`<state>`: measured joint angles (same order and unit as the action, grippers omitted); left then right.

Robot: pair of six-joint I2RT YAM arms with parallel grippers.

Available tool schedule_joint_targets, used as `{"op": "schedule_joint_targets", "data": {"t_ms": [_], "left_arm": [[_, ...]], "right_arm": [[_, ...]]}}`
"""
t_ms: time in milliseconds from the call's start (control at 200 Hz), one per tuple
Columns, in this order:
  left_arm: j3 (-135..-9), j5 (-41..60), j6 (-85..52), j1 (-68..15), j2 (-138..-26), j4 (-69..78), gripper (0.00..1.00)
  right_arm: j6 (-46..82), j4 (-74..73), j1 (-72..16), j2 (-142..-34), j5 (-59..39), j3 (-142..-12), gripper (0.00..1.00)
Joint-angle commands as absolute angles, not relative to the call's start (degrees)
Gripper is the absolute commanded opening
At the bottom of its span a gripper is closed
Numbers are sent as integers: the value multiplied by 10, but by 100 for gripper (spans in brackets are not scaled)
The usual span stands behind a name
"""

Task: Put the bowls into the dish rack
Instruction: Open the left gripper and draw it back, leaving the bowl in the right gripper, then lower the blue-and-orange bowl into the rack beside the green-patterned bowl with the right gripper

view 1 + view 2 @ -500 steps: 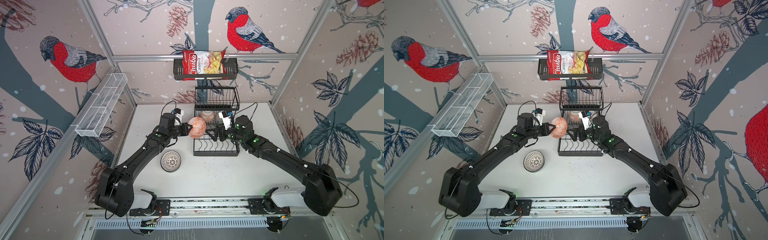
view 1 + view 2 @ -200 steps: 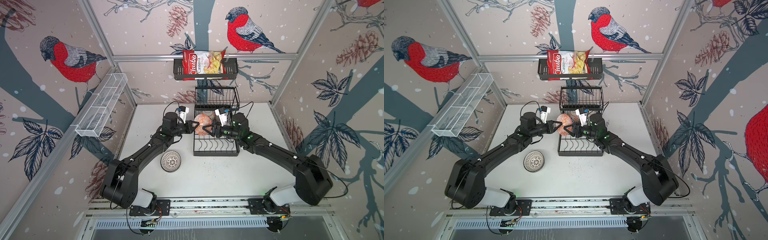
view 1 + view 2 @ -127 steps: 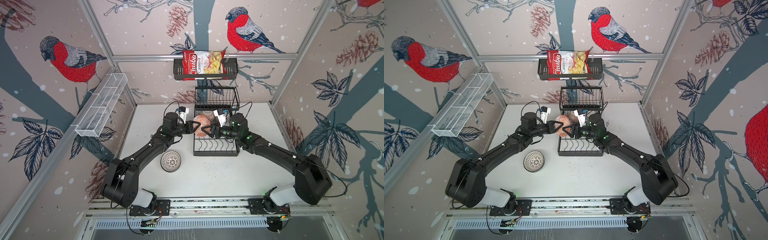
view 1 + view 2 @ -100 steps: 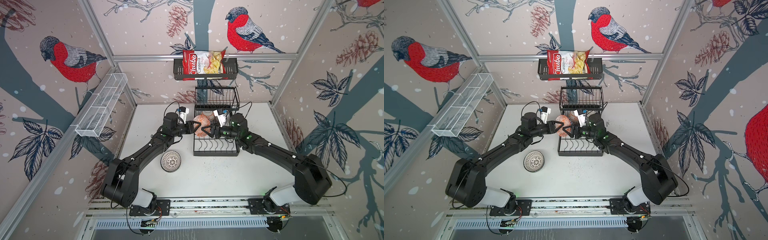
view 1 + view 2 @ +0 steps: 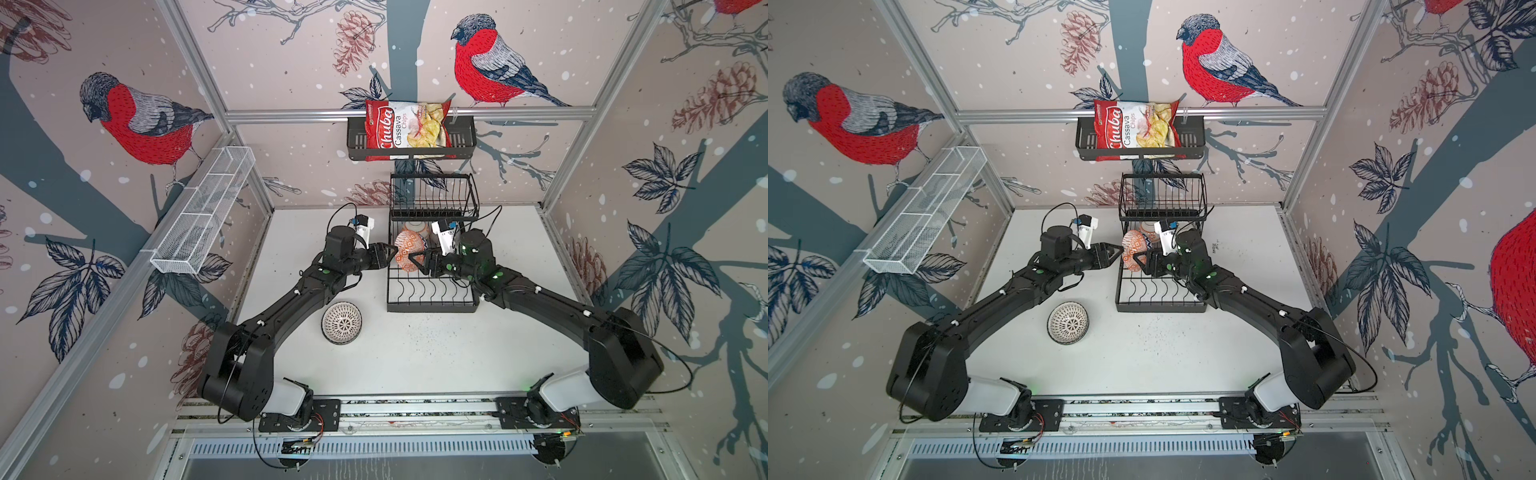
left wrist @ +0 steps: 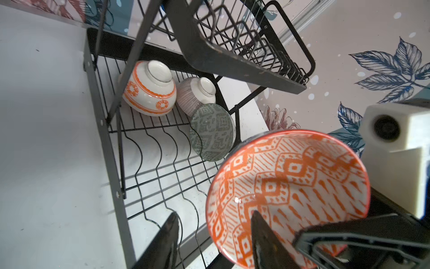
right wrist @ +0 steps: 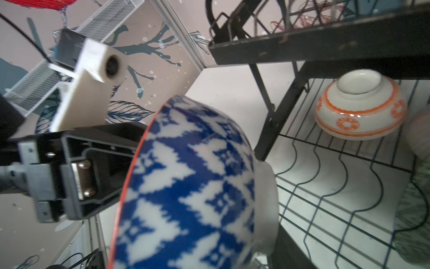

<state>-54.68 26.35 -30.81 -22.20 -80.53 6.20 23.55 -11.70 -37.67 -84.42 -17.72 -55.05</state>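
Note:
A bowl (image 5: 409, 250) (image 5: 1133, 249), orange-patterned inside (image 6: 290, 186) and blue-and-white outside (image 7: 193, 186), hangs on edge over the left side of the dish rack (image 5: 432, 307) (image 5: 1160, 307). My right gripper (image 5: 415, 259) is shut on it; the bowl hides its jaws in the right wrist view. My left gripper (image 5: 390, 254) (image 6: 214, 213) is open, its fingers straddling the rim without touching. At the rack's back sit an orange-banded bowl (image 6: 149, 93), a pink-lined bowl (image 6: 195, 95) and a grey-green plate (image 6: 211, 132). A black-white dotted bowl (image 5: 341, 323) stands on the table.
The rack's upper basket tier (image 5: 432, 197) overhangs the back bowls. A chips bag (image 5: 409, 129) sits in a black shelf on the back wall. A white mesh basket (image 5: 203, 216) hangs on the left wall. The rack's front wavy wires (image 6: 162, 177) hold nothing.
My left gripper has opened and let go of the bowl's rim. The bowl is now in my right gripper over the rack; both arms have hardly moved.

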Motion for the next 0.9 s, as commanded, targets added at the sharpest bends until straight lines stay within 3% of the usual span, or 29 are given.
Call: {"op": "schedule_joint_targets", "data": {"t_ms": [0, 170, 895], "left_arm": [[-547, 211, -284, -215, -788, 27, 51], [-527, 192, -283, -209, -766, 28, 51], [-509, 191, -284, -207, -761, 35, 51]], "right_arm": [[203, -104, -383, -844, -100, -548, 42], [180, -76, -398, -860, 17, -549, 42], [139, 12, -453, -1020, 296, -677, 41]]}}
